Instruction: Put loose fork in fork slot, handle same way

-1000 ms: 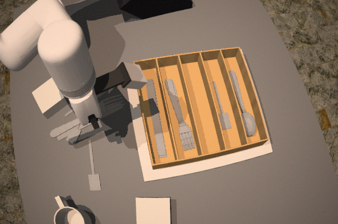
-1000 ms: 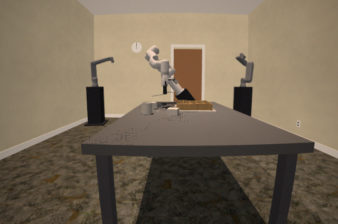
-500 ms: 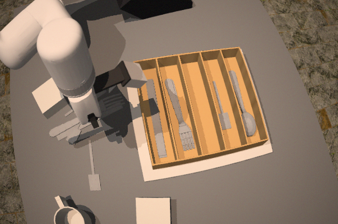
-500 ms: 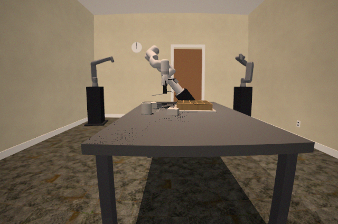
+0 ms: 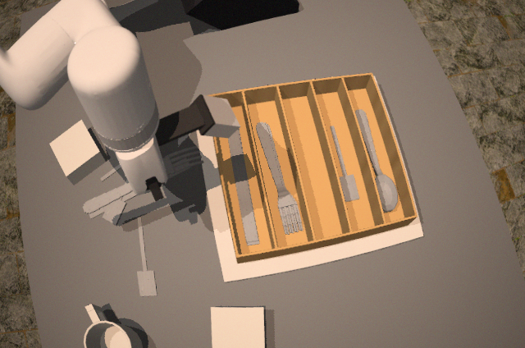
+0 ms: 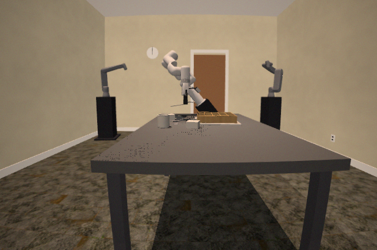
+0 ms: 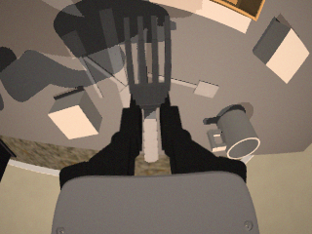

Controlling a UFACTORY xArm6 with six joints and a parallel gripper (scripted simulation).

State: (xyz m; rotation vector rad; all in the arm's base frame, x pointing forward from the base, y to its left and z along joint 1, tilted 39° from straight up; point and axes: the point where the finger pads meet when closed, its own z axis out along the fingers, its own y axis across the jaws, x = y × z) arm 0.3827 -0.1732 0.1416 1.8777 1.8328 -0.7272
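My gripper (image 7: pixel 150 104) is shut on the neck of the loose grey fork (image 7: pixel 148 72) and holds it level above the table, left of the tray. In the overhead view the gripper (image 5: pixel 154 189) hangs off the tray's left side. From the far camera the fork (image 6: pixel 178 105) sticks out sideways from the fingers. The orange tray (image 5: pixel 313 166) has several long slots. Another fork (image 5: pixel 280 178) lies in the second slot from the left, handle toward the far end, tines toward the near end.
A knife (image 5: pixel 245 203) lies in the leftmost slot, a small spatula (image 5: pixel 344 166) in the fourth, a spoon (image 5: pixel 377 162) in the fifth. The middle slot is bare. On the table are a loose spatula (image 5: pixel 143 259), a mug (image 5: pixel 106 333) and two pale boxes (image 5: pixel 74 153) (image 5: pixel 237 327).
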